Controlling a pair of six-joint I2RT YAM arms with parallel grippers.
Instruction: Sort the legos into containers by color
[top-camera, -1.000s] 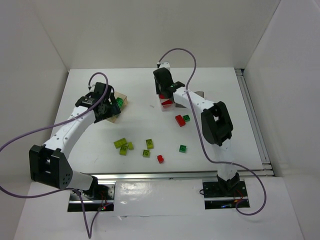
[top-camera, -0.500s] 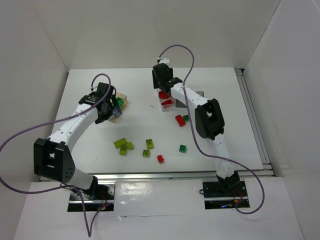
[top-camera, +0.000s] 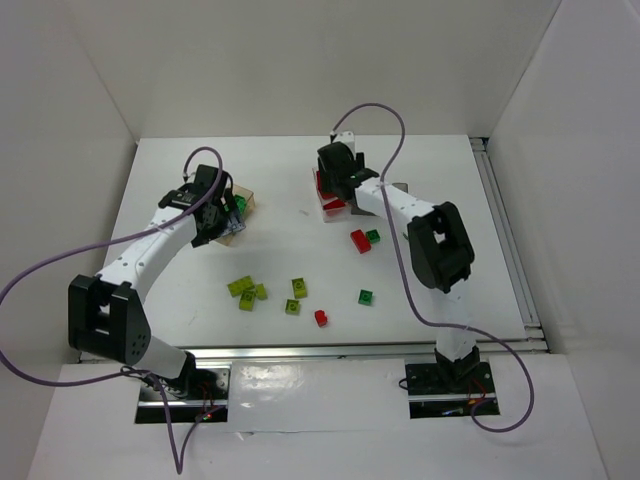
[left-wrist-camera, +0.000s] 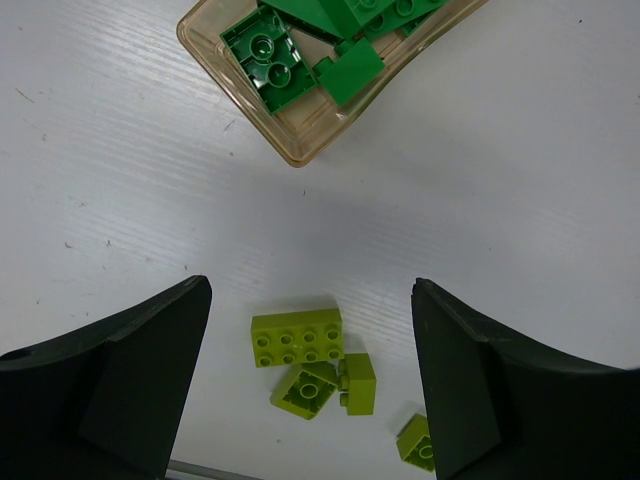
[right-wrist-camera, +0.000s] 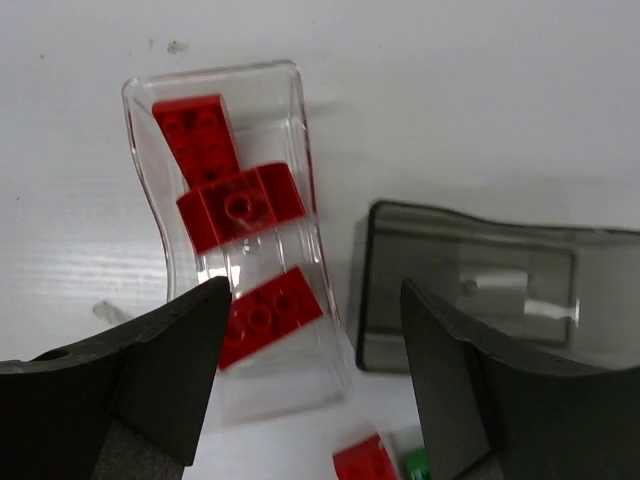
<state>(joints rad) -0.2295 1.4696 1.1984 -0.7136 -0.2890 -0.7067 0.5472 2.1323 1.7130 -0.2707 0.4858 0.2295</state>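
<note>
**Release over the clear container**

Shows the right gripper (right-wrist-camera: 315, 365) poised above the clear container (right-wrist-camera: 272, 98), jaws parted about halfway and empty. Shut a second ago, since widened over the same box. Best read as a red lego just let go into it, so one more piece sorted and the arm free for the next pick.

Holds three red bricks (right-wrist-camera: 240, 208): two lying studs-up toward the far end, and a third nearer the wrist camera, partly hidden behind a finger. Note the thin, see-through, slightly bowed walls.

Places the dark grey container (right-wrist-camera: 470, 290) just beside the clear one, with no brick visible inside. Presumably meant for the lime pieces.

Shows the left gripper (left-wrist-camera: 310, 370) spread wide and empty, as it was a second ago. Hangs close by the tan container (left-wrist-camera: 300, 155), already loaded with dark green bricks (left-wrist-camera: 268, 62).

Leaves the following unsorted on the table (top-camera: 450, 200):
- lime bricks (left-wrist-camera: 297, 338) in a loose cluster toward the near edge;
- two loose red bricks (top-camera: 360, 240), one of them near the clear container;
- three loose dark green bricks (top-camera: 366, 296).

All small, glossy, studded blocks, far smaller than any box.
</note>
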